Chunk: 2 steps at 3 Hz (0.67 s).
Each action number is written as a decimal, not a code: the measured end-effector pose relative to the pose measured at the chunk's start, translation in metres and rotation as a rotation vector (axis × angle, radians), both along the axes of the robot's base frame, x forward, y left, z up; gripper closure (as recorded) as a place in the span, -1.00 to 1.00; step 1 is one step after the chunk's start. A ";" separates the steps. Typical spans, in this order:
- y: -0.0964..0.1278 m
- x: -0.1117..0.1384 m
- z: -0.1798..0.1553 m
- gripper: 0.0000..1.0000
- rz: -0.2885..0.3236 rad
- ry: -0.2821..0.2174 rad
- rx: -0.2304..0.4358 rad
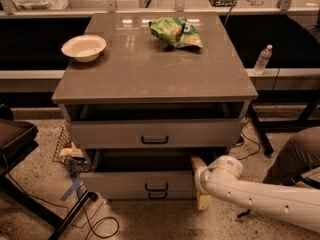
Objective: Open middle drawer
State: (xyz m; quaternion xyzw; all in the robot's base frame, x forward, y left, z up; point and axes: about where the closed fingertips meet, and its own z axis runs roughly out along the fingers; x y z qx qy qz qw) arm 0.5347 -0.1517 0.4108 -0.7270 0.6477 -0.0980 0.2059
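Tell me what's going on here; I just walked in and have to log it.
A robot arm reaches in from the lower right, with its gripper at the right end of the middle drawer. That drawer stands partly pulled out, and so does the top drawer above it. A white bowl and a green bag sit on the cabinet top.

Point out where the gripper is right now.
Camera view, lower right: the gripper sits at the right end of the front panel of the middle drawer, below the pulled-out top drawer.
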 end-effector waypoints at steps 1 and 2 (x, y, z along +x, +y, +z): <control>0.007 -0.010 -0.002 -1.00 -0.016 0.050 0.033; 0.007 -0.010 -0.002 -1.00 -0.016 0.050 0.033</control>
